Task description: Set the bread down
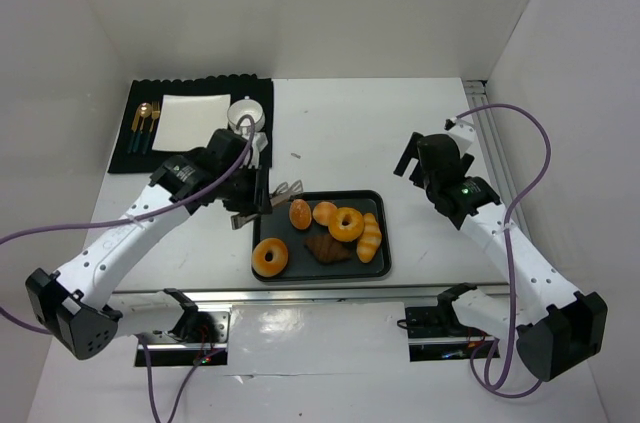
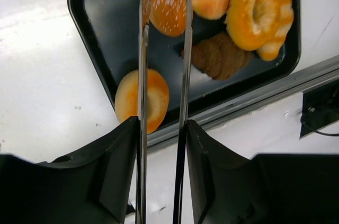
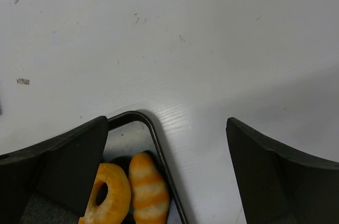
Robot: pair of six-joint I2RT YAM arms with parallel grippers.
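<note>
My left fingers point(image 2: 124, 152) are clamped on the tongs point(image 2: 142, 75), tips straddling one bun point(image 2: 168, 4) at the tray's point(image 2: 95, 49) eleven o'clock. It looks light, soft and speckled, so I'd squeeze gently across its middle. My right fingers point(image 3: 74, 155) are spread, empty.

Light bright, even, overhead; shadows soft. Glare patch on tabletop point(image 2: 37, 28), my left wrist cam. Tongs point(image 2: 141, 128) sl. blurred close-up. My right claw point(image 3: 167, 123) fingers underexposed.

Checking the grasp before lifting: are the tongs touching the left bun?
Cannot tell: left wrist view shows tongs straddling the bun, tips overlapping its edges, but contact is unclear.
</note>
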